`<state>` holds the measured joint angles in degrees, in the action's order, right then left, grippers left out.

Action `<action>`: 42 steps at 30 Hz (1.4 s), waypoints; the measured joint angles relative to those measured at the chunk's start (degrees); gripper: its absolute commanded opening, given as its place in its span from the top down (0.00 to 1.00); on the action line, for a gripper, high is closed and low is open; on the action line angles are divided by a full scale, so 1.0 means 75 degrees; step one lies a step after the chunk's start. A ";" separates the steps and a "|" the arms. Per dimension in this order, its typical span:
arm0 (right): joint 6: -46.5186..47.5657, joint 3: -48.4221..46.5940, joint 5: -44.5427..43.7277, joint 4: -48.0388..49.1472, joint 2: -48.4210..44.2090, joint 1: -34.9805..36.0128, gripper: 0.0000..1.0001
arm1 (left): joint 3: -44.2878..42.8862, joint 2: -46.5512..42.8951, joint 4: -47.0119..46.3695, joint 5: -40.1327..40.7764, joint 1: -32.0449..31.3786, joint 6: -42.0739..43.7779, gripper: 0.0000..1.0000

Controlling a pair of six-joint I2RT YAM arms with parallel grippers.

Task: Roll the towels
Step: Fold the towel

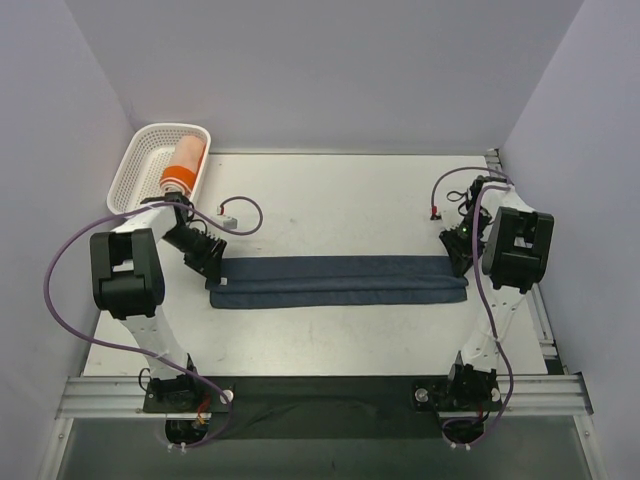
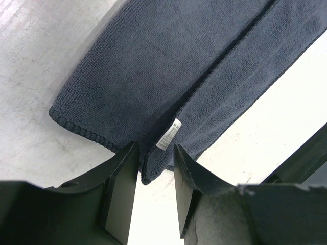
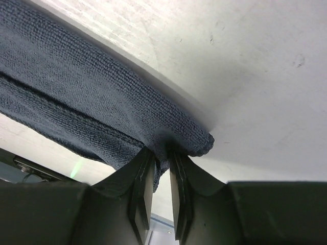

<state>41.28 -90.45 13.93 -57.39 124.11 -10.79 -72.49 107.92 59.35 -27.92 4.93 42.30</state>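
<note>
You see dark navy-blue cloth towel (image 1: 340,280) folded in long strip between arms. Your right gripper (image 3: 161,157) pinches right end, probably as anchor. Your left gripper (image 2: 156,153), jaws part-open, straddles left corner, likely roll start. Rolled orange cloth towel (image 1: 183,165) sits in white plastic lattice basket (image 1: 135,150).

small white tag (image 2: 169,133) on navy towel (image 2: 153,66), its print too blurred to read

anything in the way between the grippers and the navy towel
Nothing visible stands in the way. The right gripper is pinched on the right end of the navy towel. The left gripper is right at the left corner, its jaws apart on either side of the towel's edge.
</note>
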 measured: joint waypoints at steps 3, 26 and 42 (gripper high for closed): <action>0.0000 0.0076 0.0000 -0.0017 -0.0076 -0.0009 0.69 | 0.0000 0.0000 0.0000 0.0038 0.0003 0.0006 0.56; -0.0032 -0.0029 0.0003 -0.0385 -0.0458 -0.0111 0.75 | 0.0003 0.0000 0.0006 0.0052 0.0000 0.0009 0.54; -0.0087 -0.0023 0.0009 -0.0414 -0.0417 -0.0105 0.75 | 0.0003 0.0000 0.0003 0.0052 0.0000 -0.0006 0.52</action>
<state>40.62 -90.63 14.00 -60.49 120.99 -11.57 -72.47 107.92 59.37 -27.53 4.93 42.26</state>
